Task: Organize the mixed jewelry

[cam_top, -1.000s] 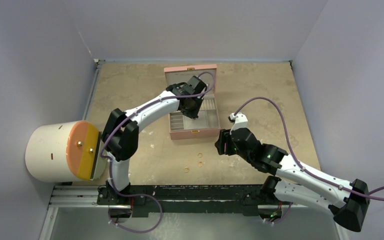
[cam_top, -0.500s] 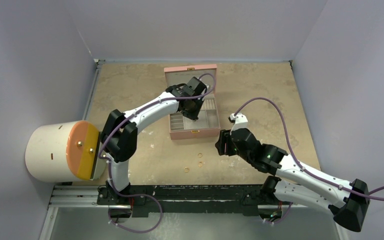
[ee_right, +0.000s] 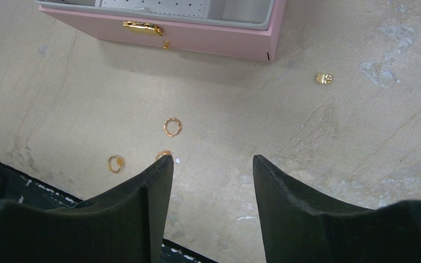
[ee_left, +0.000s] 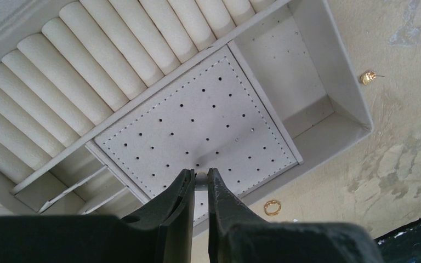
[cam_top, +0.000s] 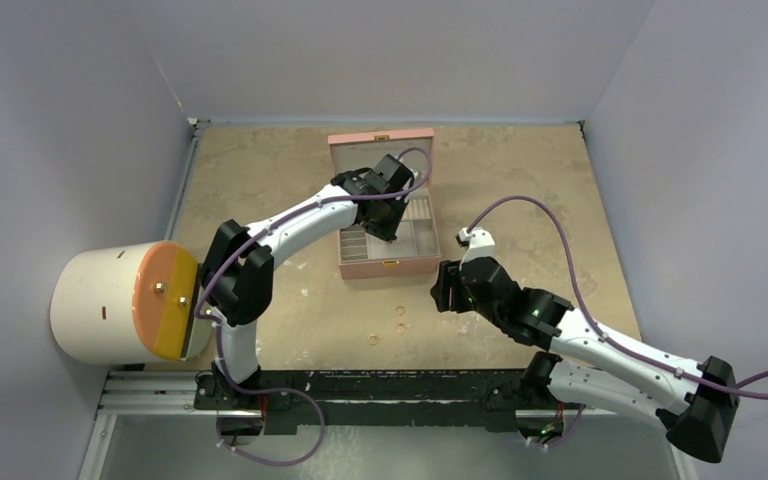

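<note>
My left gripper (ee_left: 201, 174) hangs over the open pink box (cam_top: 385, 262), above its perforated stud pad (ee_left: 197, 120). It is shut on a tiny gold-tinged stud pinched between the tips. My right gripper (ee_right: 212, 159) is open and empty, low over the table in front of the box. Three small gold rings lie there: one (ee_right: 172, 127) ahead of the left finger, one (ee_right: 115, 163) to its left, one (ee_right: 163, 154) half hidden by the fingertip. A gold stud (ee_right: 323, 78) lies right of the box and also shows in the left wrist view (ee_left: 368, 78).
The box lid (cam_top: 380, 145) stands open at the back. Inside are ring rolls (ee_left: 87, 66) and an open compartment (ee_left: 290, 71). A white cylinder with an orange face (cam_top: 125, 300) sits at the left table edge. A black rail (cam_top: 360, 385) runs along the near edge.
</note>
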Robot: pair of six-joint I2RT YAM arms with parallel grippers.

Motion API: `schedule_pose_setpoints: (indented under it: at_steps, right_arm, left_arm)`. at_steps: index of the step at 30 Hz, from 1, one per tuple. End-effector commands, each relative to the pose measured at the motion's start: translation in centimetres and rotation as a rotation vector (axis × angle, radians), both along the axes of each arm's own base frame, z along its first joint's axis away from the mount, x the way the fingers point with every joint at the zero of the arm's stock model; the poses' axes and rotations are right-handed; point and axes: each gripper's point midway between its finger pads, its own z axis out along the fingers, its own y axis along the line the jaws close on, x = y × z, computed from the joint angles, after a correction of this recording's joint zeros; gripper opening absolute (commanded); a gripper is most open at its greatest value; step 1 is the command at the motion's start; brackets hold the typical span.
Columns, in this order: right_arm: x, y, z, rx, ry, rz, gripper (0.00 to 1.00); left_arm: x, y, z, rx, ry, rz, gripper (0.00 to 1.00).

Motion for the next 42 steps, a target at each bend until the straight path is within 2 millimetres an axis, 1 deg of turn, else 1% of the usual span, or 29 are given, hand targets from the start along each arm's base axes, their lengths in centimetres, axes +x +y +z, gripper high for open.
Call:
schedule_pose_setpoints:
  at_steps: [1, 10, 19, 26, 37, 42]
  right_arm:
    - [0.1, 0.4, 0.2, 0.025, 0.001, -0.005, 0.58]
    - [0.1, 0.4, 0.0, 0.023, 0.004, -0.005, 0.58]
    - [0.0, 0.5, -0.3, 0.025, 0.010, -0.002, 0.58]
    - [0.0, 0.5, -0.2, 0.028, 0.009, 0.000, 0.58]
    - [0.0, 0.5, -0.5, 0.027, 0.013, -0.003, 0.58]
    - [0.0, 0.5, -0.5, 0.026, 0.013, -0.001, 0.58]
  left_arm:
    - [0.8, -0.6, 2.4, -0.042, -0.068, -0.011, 0.00]
    - [1.4, -0.7, 2.2, -0.039, -0.073, -0.001, 0.00]
    - [1.6, -1.0, 1.9, -0.044, -0.067, -0.002, 0.00]
    - [1.9, -1.0, 1.7, -0.043, -0.071, 0.003, 0.00]
    - [2.4, -0.6, 1.4, -0.033, -0.078, 0.022, 0.00]
    - [2.3, -0.6, 1.1, -0.028, -0.070, 0.020, 0.00]
